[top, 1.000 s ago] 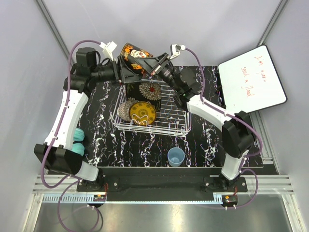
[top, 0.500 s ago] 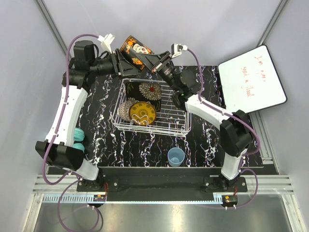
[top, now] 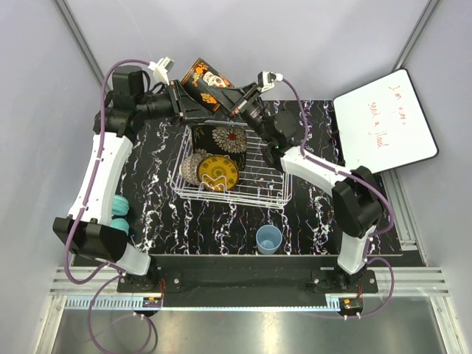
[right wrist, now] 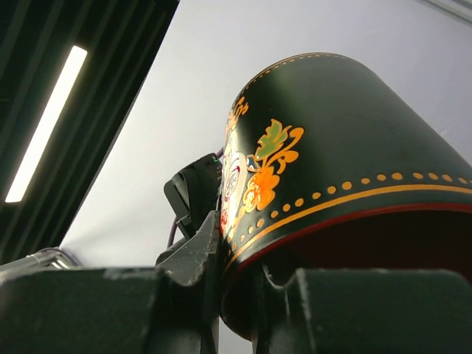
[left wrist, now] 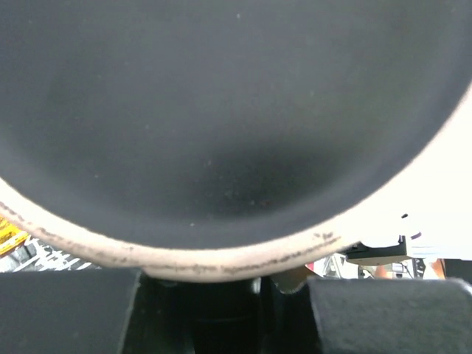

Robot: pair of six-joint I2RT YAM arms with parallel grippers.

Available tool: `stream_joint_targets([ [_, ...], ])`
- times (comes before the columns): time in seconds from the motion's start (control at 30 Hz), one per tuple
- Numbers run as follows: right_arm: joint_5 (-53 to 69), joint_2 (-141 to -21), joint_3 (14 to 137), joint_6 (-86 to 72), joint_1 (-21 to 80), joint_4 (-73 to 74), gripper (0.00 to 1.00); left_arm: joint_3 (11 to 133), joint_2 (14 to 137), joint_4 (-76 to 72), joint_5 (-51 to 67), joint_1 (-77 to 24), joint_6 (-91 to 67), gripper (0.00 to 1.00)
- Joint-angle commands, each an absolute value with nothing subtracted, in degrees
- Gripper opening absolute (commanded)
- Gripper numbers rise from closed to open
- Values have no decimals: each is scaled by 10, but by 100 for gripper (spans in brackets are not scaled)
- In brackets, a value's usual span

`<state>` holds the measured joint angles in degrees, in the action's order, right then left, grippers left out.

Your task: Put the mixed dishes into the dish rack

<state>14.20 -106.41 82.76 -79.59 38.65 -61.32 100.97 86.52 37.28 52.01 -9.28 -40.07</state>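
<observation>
Black marbled worktop point(top: 214, 221) seen from above, with a white wire dish rack point(top: 274, 193) at its centre. In the rack's left part are a dark square floral plate point(top: 225, 138), a beige patterned bowl point(top: 192, 168) and a yellow patterned plate point(top: 217, 172). A light blue cup point(top: 268, 239) stands on the worktop below the rack, at lower centre. At upper centre, a dark orange-decorated mug point(top: 206, 77) is in the air between the left hand point(top: 186, 103) and the right hand point(top: 237, 99), both touching it. From the left wrist, a dark rounded face of the mug point(left wrist: 221, 110), edged by a pale ring, fills the frame just above the hand; that hand is clamped on the mug. From the right wrist, the right hand point(right wrist: 251, 295) is clamped on the mug's rim at lower centre, one finger point(right wrist: 195, 254) against the painted outer wall.
</observation>
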Motion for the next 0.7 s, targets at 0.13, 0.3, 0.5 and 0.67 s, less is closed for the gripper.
stream_joint_targets([
  [0.13,282,-1022,717,-901,377,-646,21,1012,830,244,510,-113,-307,0],
  [0.3,293,-1003,651,-916,344,-657,48,1019,832,253,504,-113,-294,0],
  [0.5,315,-1030,671,-939,340,-673,72,1045,840,256,501,-114,-298,0],
  [0.67,321,-1013,651,-926,330,-657,100,1040,831,256,491,-116,-290,0],
])
